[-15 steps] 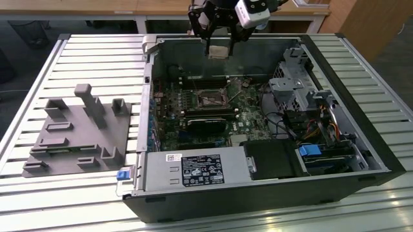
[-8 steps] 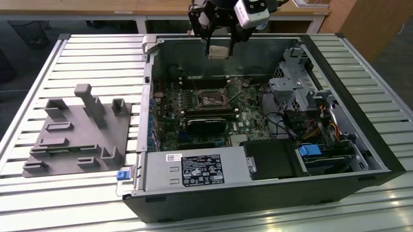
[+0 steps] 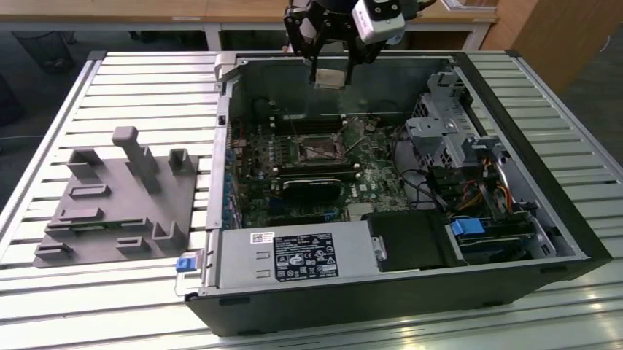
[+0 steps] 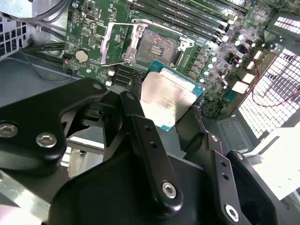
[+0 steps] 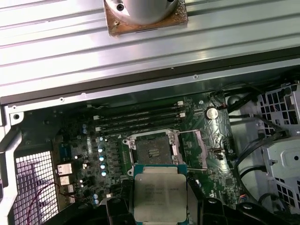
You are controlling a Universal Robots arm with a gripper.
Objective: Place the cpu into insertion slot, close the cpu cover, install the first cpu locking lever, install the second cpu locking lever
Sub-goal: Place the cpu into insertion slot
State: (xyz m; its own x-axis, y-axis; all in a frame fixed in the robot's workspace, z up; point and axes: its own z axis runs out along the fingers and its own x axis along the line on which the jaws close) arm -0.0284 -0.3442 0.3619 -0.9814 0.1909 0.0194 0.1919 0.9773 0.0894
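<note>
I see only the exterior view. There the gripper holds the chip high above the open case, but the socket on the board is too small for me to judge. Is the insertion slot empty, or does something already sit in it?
Observer: It is empty. In the first wrist view the insertion slot shows its dark recessed centre bare, with no chip in it.
Operator: Thank you. And the cpu cover, is it over the slot?
Observer: No, it is open. In the second wrist view the cpu cover is swung off the slot and lies beside it, so the slot is uncovered.
</note>
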